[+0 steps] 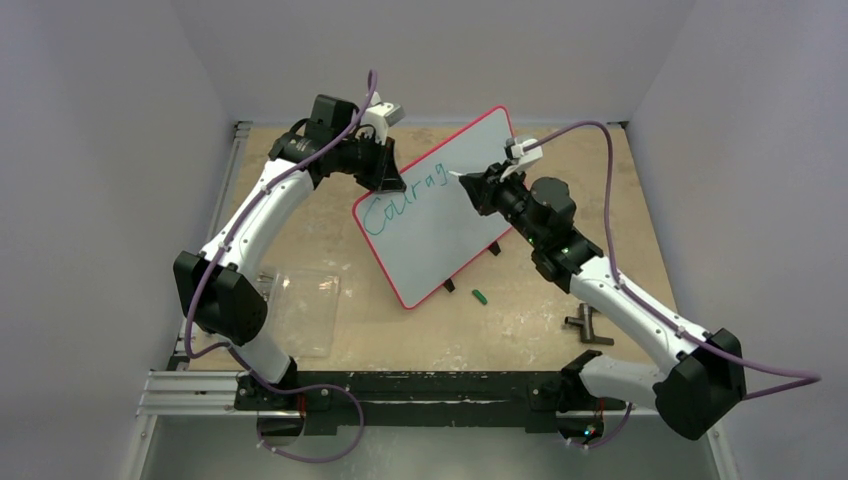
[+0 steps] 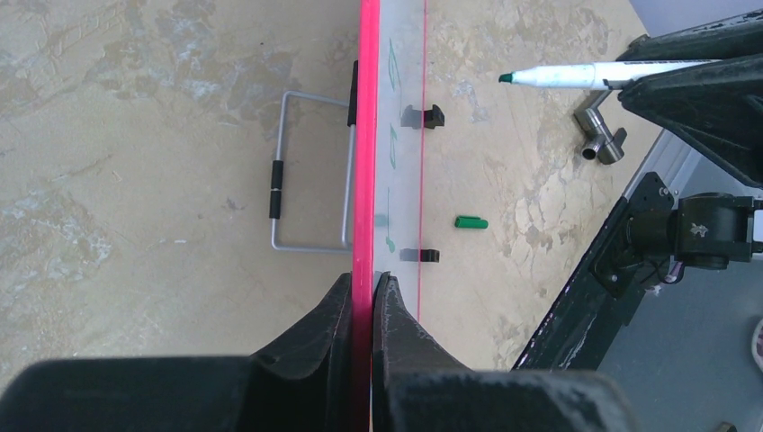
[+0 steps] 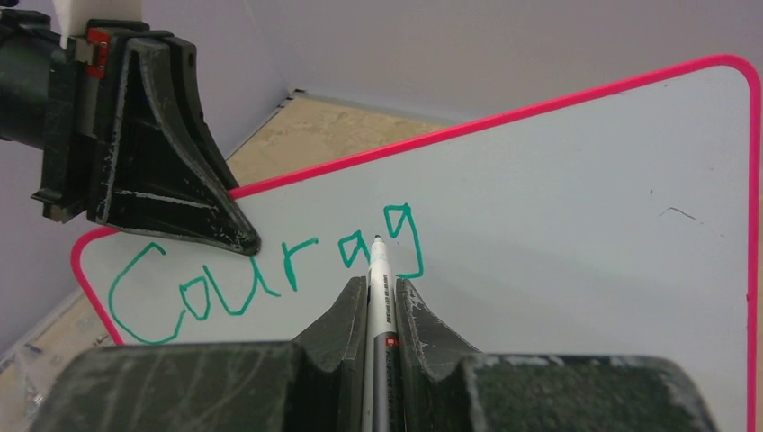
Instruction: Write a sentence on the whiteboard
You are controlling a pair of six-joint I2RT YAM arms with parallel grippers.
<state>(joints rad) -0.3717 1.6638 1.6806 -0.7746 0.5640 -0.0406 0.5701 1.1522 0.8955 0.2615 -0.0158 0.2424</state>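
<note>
The left gripper is clamped on the red rim of the whiteboard, which stands tilted near the middle of the table. The right gripper is closed on a marker. Its tip is at the last letter of the sentence, so far "Courag"; contact unclear.

L gripper & R gripper both clamped, angled twd each other.
</note>
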